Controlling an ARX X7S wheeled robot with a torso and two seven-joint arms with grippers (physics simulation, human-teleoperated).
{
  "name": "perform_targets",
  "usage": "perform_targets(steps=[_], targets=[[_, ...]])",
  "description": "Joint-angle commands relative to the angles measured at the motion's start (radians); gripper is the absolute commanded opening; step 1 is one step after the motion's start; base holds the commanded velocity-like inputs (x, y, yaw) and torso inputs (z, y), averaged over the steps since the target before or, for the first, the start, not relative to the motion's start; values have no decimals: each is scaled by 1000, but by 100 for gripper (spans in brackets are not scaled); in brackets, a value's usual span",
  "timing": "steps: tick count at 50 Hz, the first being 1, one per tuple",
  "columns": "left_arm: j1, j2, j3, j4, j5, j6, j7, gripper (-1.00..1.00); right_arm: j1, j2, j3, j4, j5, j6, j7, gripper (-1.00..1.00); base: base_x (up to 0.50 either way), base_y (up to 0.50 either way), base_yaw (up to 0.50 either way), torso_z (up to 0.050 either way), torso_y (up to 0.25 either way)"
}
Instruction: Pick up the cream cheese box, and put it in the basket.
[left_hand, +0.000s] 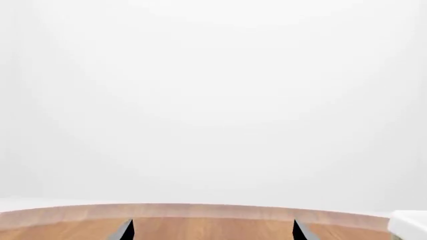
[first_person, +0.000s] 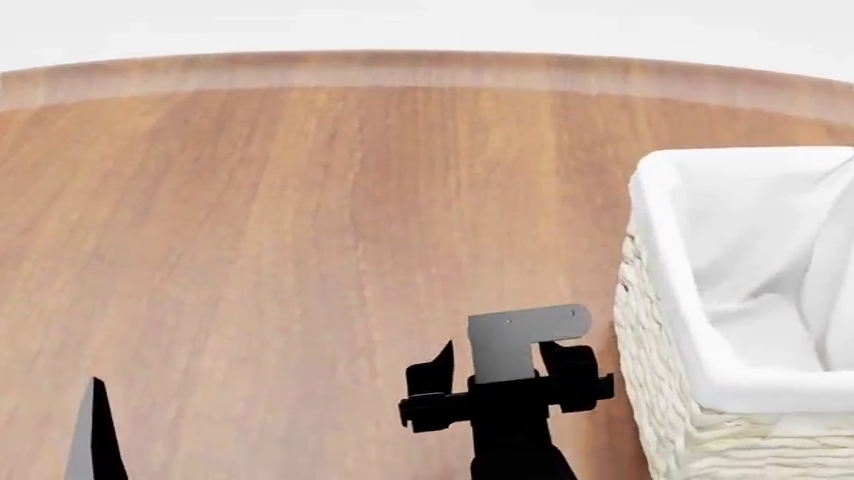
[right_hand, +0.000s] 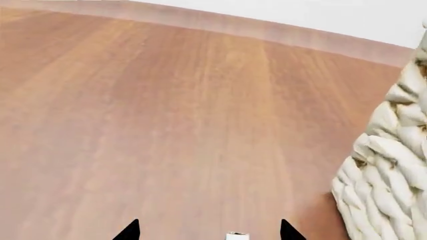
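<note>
Two black fingertips of my right claw (right_hand: 208, 231) stand wide apart, gripping nothing. One small white scrap (right_hand: 237, 235) shows between them, too cut off to tell whether it is the cream cheese box. My left claw (left_hand: 213, 231) also gapes, empty. One wicker basket (first_person: 667, 380), lined in white cloth, stands just beside my right claw on the wooden table (first_person: 267, 220).

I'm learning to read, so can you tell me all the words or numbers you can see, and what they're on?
There are none to read in any view.
The cream woven wicker basket with the white cloth liner carries no label.
The brown wooden table is bare grain.
The grey plate above the right gripper is blank.
The small white thing at the right wrist view's edge is too cut off to read.
</note>
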Motion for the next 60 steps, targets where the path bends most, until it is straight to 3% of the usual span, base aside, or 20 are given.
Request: perform_targets(steps=[1, 17, 33, 47, 48, 60], targets=[[1, -4, 4, 4, 3, 0, -4, 100, -16, 1, -38, 28, 43, -19, 2, 100, 0, 0, 0, 0, -125], [0, -9, 6, 5, 1, 3, -9, 100, -34, 2, 53, 29, -34, -3, -9, 100, 0, 0, 0, 0, -124], [-1, -10, 9, -3, -6, 14, -11, 100, -70, 1, 220, 29, -178, 16, -30, 100, 0, 0, 0, 0, 0], [-2, -13, 11, -3, -8, 16, -16, 100, -85, -1, 273, 29, -228, 23, -35, 100, 0, 0, 0, 0, 0], [-1, -13, 11, -3, -9, 17, -17, 100, -85, -1, 274, 29, -230, 24, -33, -100, 0, 0, 0, 0, 0], [0, -18, 11, 0, -12, 17, -21, 100, -67, 0, 324, 29, -273, 16, -41, -100, 0, 0, 0, 0, 0]])
